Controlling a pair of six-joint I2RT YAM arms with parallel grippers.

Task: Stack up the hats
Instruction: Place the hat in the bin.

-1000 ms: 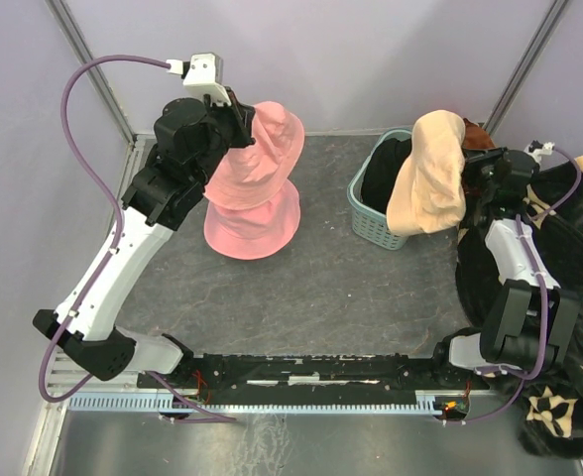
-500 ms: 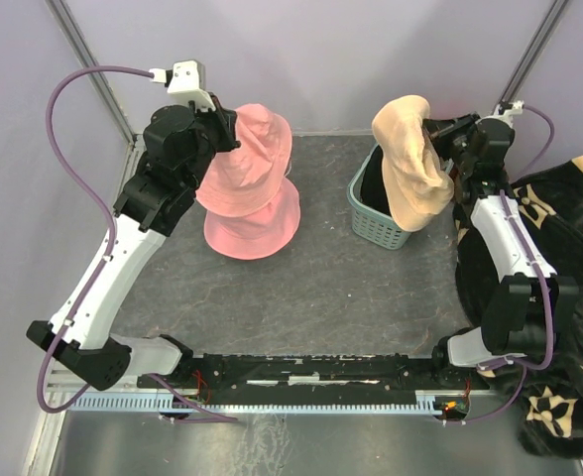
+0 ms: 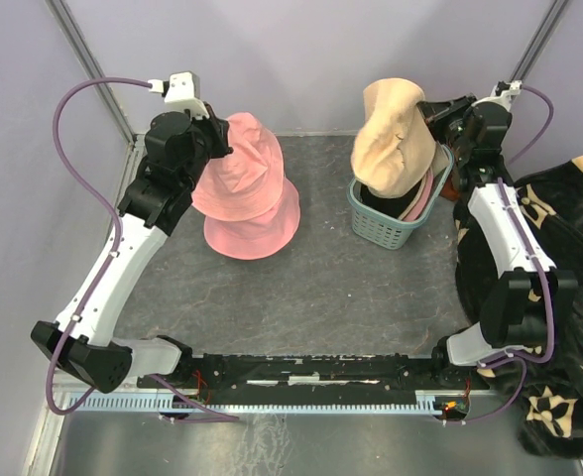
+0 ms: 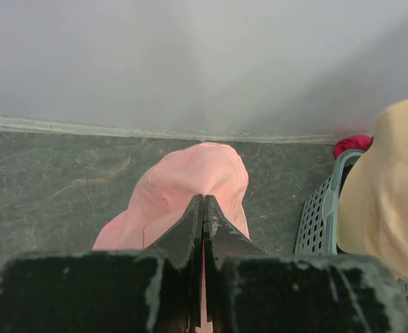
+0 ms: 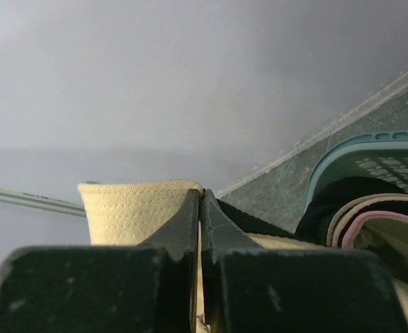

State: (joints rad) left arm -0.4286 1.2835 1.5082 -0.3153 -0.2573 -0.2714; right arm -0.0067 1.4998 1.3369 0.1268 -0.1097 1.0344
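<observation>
My left gripper (image 3: 219, 141) is shut on the edge of a pink hat (image 3: 244, 169), which hangs over a second pink hat (image 3: 257, 230) lying on the grey table; whether they touch is unclear. In the left wrist view the fingertips (image 4: 203, 198) pinch the pink hat (image 4: 197, 170). My right gripper (image 3: 433, 114) is shut on a beige hat (image 3: 393, 139), held up above the teal basket (image 3: 379, 226). The right wrist view shows its jaws (image 5: 201, 194) clamped on the beige brim (image 5: 131, 208). More hats with pink and beige rims (image 3: 422, 203) lie in the basket.
A black blanket with a beige floral pattern (image 3: 569, 248) is heaped along the right side, under the right arm. A red cloth (image 4: 353, 143) shows behind the basket (image 4: 318, 215). Purple walls close in the back and sides.
The right arm has lifted the beige hat up and to the left, above the basket, uncovering the hats inside. The left arm has shifted the pink hat a little to the left.
</observation>
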